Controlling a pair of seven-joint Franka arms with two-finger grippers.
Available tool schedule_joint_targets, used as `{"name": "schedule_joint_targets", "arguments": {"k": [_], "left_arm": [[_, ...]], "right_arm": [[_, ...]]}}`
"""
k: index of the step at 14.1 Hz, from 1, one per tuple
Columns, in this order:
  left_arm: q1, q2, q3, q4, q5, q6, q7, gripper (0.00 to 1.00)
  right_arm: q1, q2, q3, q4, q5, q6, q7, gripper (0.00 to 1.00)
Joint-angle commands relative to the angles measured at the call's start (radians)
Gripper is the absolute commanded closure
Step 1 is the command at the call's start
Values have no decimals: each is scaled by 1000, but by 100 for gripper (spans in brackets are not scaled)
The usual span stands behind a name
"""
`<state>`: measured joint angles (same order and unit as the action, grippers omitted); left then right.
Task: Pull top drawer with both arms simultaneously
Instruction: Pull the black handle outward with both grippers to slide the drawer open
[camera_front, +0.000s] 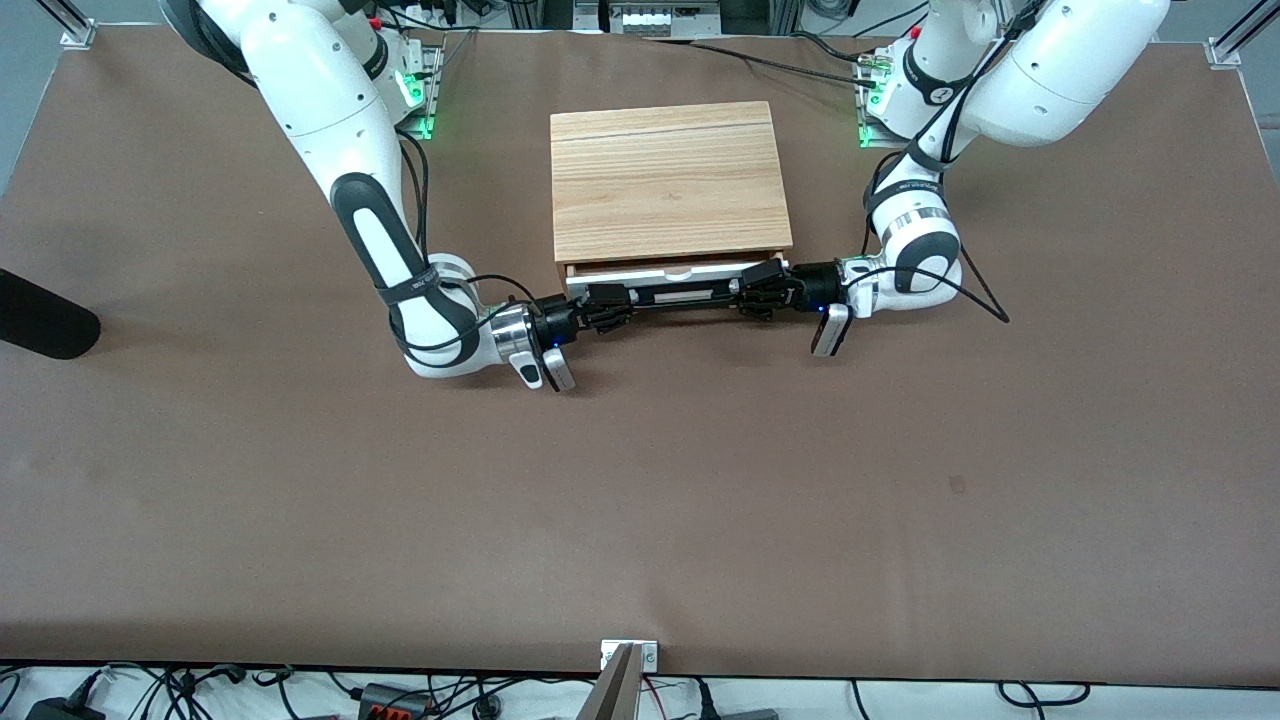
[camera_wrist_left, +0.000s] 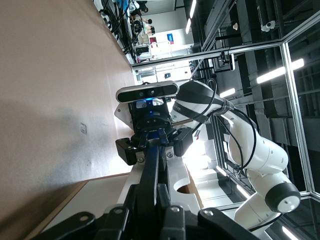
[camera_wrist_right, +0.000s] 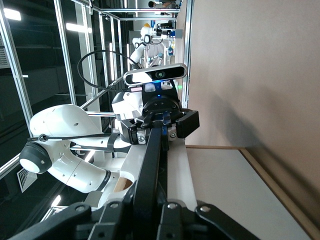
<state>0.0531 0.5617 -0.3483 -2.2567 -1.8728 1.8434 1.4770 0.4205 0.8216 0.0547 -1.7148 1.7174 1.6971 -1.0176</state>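
- From the front view you see the top drawer (camera_front: 672, 279), slightly out of the wood-grain cabinet (camera_front: 668, 180), facing the front camera.
- Your left gripper (camera_front: 760, 290) and right gripper (camera_front: 607, 307) each clamp one end of the black bar handle (camera_front: 680, 296).
- Each wrist view shows you along the bar handle (camera_wrist_left: 150, 175) to the other arm's gripper; the drawer's notch (camera_wrist_right: 122, 181) seemingly shows there.

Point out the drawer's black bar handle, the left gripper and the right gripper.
black bar handle (camera_front: 683, 294): front view, middle of the bar between the grippers.
left gripper (camera_front: 752, 290): front view, fingertips shut on the handle's end.
right gripper (camera_front: 610, 303): front view, fingertips shut on the handle's other end.
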Motion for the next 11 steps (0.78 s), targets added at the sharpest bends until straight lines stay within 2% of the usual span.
{"name": "schedule_joint_targets", "arguments": {"k": [1, 6, 11], "left_arm": [[-7, 3, -17, 8, -14, -36, 69, 99], [-12, 60, -15, 68, -14, -35, 75, 99], [-6, 66, -9, 95, -14, -35, 66, 99]], "right_arm": [[-17, 86, -4, 135, 27, 33, 30, 97], [-32, 122, -6, 216, 25, 53, 77, 97], [-46, 125, -6, 247, 24, 104, 83, 97]]}}
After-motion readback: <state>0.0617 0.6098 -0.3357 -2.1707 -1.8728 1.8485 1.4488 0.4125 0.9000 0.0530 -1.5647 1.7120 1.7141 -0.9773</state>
